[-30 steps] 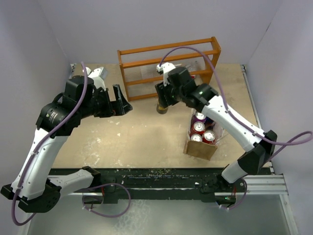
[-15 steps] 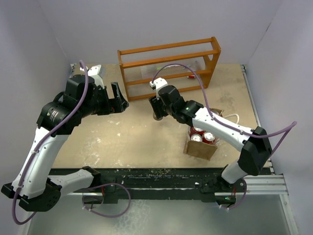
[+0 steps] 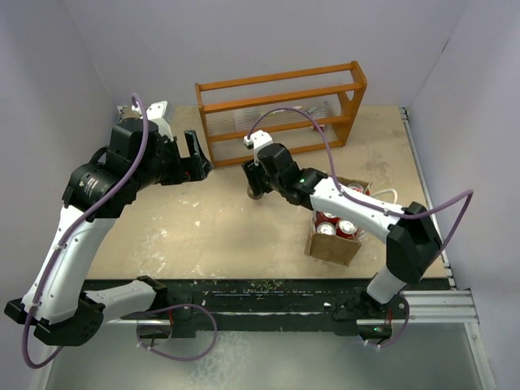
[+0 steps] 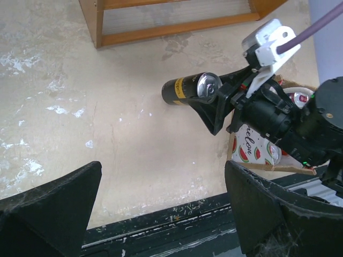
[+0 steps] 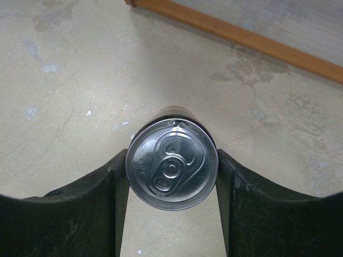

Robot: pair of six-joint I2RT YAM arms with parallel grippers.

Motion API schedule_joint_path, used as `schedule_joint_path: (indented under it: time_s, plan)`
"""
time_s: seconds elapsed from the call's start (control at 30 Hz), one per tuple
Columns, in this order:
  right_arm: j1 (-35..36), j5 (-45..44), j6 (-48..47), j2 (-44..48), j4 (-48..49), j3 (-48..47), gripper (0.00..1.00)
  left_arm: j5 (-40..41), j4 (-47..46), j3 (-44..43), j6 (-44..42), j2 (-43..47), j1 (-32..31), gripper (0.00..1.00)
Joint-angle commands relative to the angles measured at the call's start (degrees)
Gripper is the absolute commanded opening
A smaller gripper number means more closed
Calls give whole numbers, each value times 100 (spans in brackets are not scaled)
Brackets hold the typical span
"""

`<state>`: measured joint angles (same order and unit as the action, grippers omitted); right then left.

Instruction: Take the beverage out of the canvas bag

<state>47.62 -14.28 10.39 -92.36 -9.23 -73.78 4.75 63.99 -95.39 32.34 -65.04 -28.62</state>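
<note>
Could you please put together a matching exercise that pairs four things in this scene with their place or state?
Things:
1. dark metal can with a yellow band
2. tan-brown boxy canvas bag
3. orange wooden rack
4. left gripper

Place or state:
A. open and empty
B. at the far side of the table
C. clamped in the right gripper
D. holding red cans

Pairs: 1-C, 2-D, 3-B, 4-A
</note>
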Motion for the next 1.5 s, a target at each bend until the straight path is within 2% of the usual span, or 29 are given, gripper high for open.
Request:
schedule_joint_path:
  time_s: [0.0, 0.33, 0.57, 0.6, 0.8, 0.87, 0.97, 1.23, 1.47]
  plan:
    - [2, 24, -21, -1, 729, -137, 0, 130, -94, -231, -118, -16, 32, 99]
    - [10, -24, -126, -275, 704, -137, 0, 191, 12, -255, -5, 41, 32, 99]
    - [8, 75, -122, -456, 610, -251, 5, 250, 121, -244, 100, 119, 32, 99]
    - [9, 75, -113, -478, 573, -282, 8, 246, 149, -239, 110, 131, 32, 99]
    - [6, -87, -128, -531, 293, -439, 53, 264, 201, -272, 95, 237, 32, 99]
    - [11, -130, -147, -477, 210, -538, 63, 259, 230, -322, 79, 247, 32, 99]
    - [11, -228, 7, -325, -62, -749, 71, 209, 253, -389, 62, 281, 32, 99]
    - [27, -172, 297, 569, -970, -1082, 79, -60, 161, -179, 77, 577, 32, 99]
    - [29, -283, 1395, 2149, -2206, -195, 78, -499, -142, 275, 89, 789, 32, 99]
